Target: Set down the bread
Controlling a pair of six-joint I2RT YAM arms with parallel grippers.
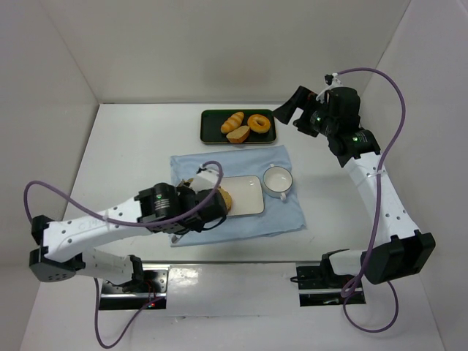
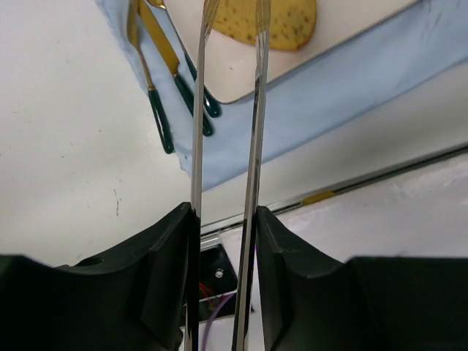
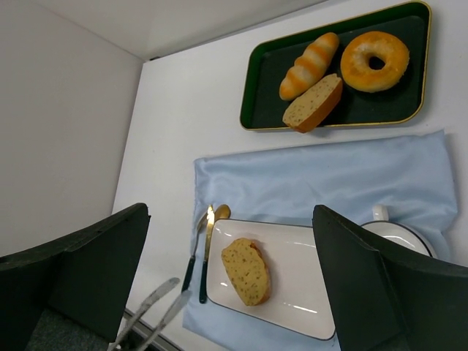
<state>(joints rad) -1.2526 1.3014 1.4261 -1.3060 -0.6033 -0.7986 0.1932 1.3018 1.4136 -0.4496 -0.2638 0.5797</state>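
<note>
The bread (image 3: pixel 246 270), a golden-brown slice with a darker crust, lies flat on the left part of the white rectangular plate (image 3: pixel 314 303). It also shows in the top view (image 1: pixel 225 199) and at the top edge of the left wrist view (image 2: pixel 285 22). My left gripper (image 2: pixel 227 227) is shut on metal tongs (image 2: pixel 256 110). The tong arms are parted, with their tips just short of the bread and nothing between them. In the top view the left gripper (image 1: pixel 203 208) sits at the plate's left end. My right gripper (image 1: pixel 289 110) is open and empty, high above the table's far right.
A dark green tray (image 1: pixel 208 117) at the back holds a ridged roll (image 3: pixel 309 64), a doughnut (image 3: pixel 374 60) and a cut loaf piece (image 3: pixel 313 104). A blue cloth (image 1: pixel 292 212) lies under the plate and a white cup (image 1: pixel 278 180). Gold cutlery (image 3: pixel 207 248) lies left of the plate.
</note>
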